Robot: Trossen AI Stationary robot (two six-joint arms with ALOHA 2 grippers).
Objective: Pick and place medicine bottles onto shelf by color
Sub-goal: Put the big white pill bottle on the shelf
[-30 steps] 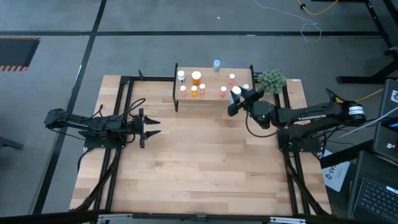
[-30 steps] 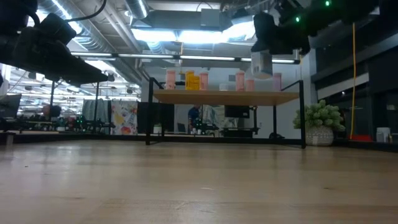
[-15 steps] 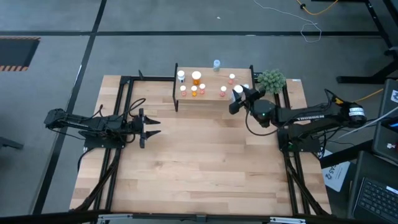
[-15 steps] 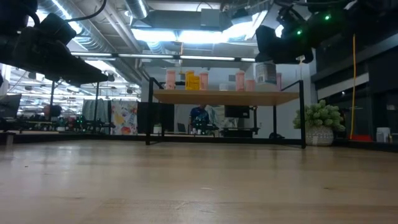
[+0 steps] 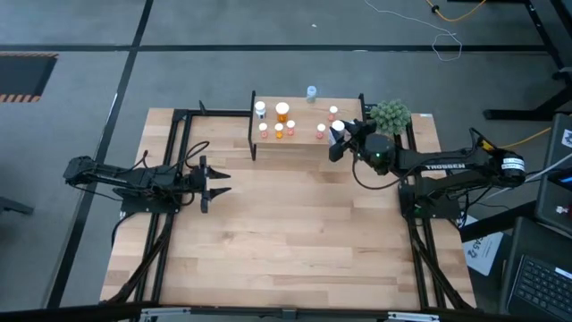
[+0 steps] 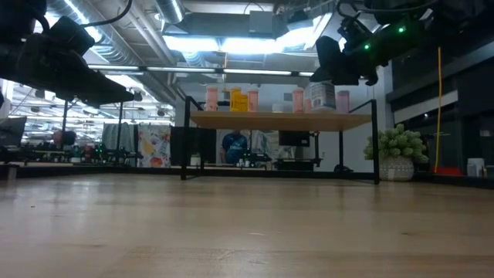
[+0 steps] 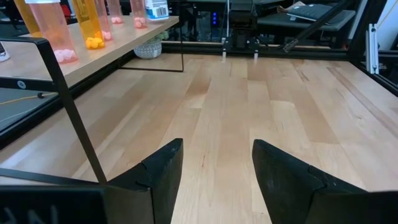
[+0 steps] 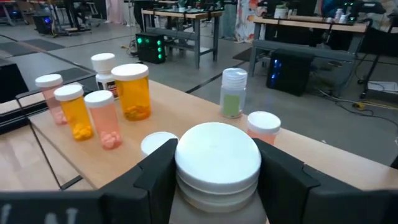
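A: Upper right of centre in the high view, we're holding a white-capped bottle [image 8: 217,163] in the right gripper [image 5: 337,136] above the shelf [image 5: 304,136], near the pink ones [image 6: 341,101].
B: Left gripper [image 5: 217,183] is idling part open at mid-left.

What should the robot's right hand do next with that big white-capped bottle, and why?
Probably lower it a little and let go. The right gripper holds the white-capped bottle over the shelf, beside the pink bottles, not yet resting on the board.
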